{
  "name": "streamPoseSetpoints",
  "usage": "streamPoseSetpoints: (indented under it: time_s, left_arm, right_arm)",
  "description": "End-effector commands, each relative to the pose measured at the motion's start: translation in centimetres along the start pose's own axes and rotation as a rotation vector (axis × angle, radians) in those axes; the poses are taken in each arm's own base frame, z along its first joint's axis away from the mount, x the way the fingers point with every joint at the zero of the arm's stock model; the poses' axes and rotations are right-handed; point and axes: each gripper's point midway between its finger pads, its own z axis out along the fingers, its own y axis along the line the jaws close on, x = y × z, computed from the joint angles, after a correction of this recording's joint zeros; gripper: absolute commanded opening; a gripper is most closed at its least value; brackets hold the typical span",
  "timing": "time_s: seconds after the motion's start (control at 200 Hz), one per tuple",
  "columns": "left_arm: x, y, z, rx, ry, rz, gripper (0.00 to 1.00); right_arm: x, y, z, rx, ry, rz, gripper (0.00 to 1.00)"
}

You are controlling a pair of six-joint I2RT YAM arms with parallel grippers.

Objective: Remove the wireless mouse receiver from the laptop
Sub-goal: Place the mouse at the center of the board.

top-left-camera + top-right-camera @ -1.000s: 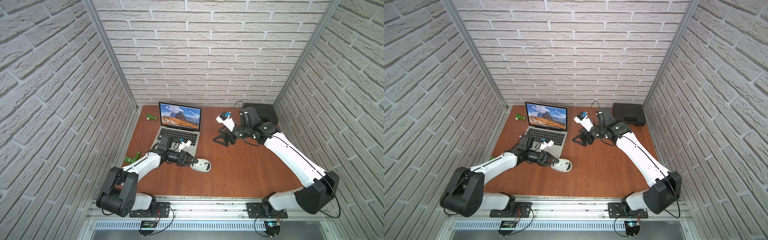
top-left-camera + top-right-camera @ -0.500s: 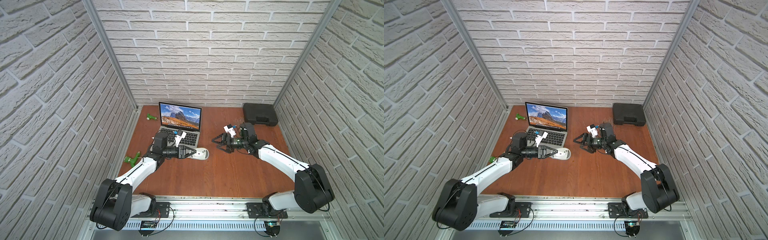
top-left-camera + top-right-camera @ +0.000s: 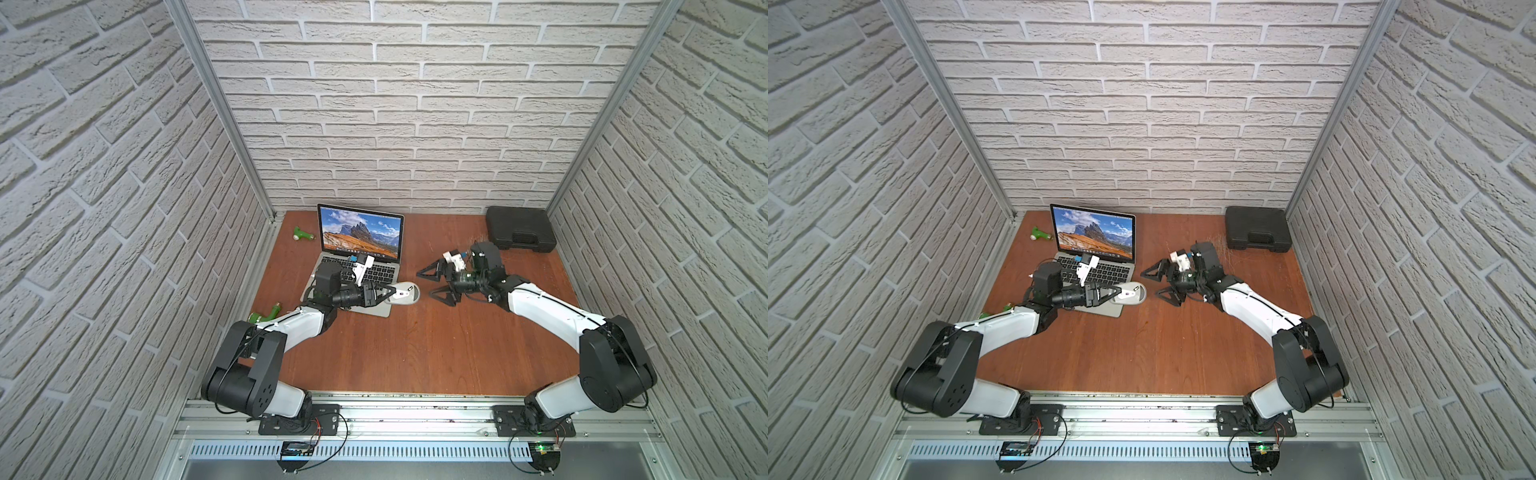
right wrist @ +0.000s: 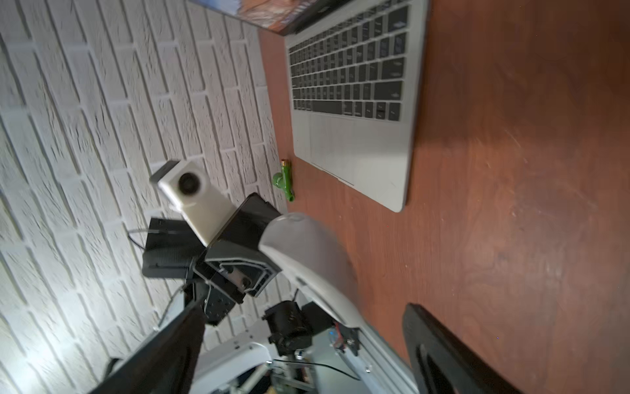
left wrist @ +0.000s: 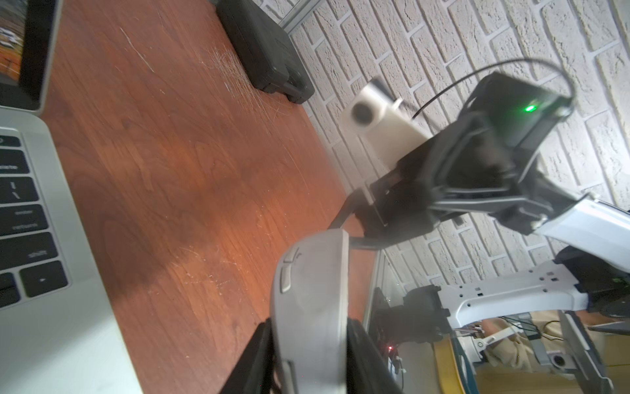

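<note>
The silver laptop (image 3: 360,266) (image 3: 1096,272) stands open at the back left of the table, its screen showing a mountain picture; it also shows in the wrist views (image 5: 51,307) (image 4: 358,143). My left gripper (image 3: 392,293) (image 3: 1117,294) (image 5: 310,327) is shut on the light-grey mouse (image 3: 405,293) (image 3: 1133,294) (image 5: 310,293) by the laptop's front right corner. My right gripper (image 3: 424,284) (image 3: 1149,284) (image 4: 305,307) is open, its jaws wide apart, facing the mouse (image 4: 306,252) from the right. The wireless mouse receiver does not show in any view.
A black case (image 3: 519,228) (image 5: 266,51) lies at the back right corner. One green part (image 3: 303,234) lies left of the laptop screen and another (image 3: 266,313) (image 4: 284,177) lies by the left wall. Brick walls close in three sides.
My left gripper has carried the mouse a little back, up beside the laptop's corner. My right gripper has come down and left toward the mouse, and its jaws have spread wider.
</note>
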Motion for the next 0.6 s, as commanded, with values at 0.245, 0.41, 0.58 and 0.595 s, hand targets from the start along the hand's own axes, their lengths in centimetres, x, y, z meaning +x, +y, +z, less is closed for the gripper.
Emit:
streamPoseSetpoints:
  time_s: [0.245, 0.41, 0.58, 0.595]
  left_arm:
    - [-2.9, -6.6, 0.4, 0.191, -0.012, 0.129, 0.00]
    - [-3.3, -7.6, 0.1, 0.213, -0.016, 0.136, 0.00]
    - [-3.5, -8.1, 0.0, 0.223, -0.023, 0.148, 0.00]
    - [-3.5, -8.1, 0.0, 0.225, -0.023, 0.151, 0.00]
  right_arm:
    - [2.9, 1.1, 0.5, -0.089, 0.163, -0.387, 0.99]
    - [3.1, 0.8, -0.2, -0.060, 0.166, -0.436, 0.98]
    - [3.7, 1.8, -0.1, -0.174, 0.190, -0.404, 0.84]
    - [3.7, 1.8, -0.1, -0.176, 0.188, -0.401, 0.83]
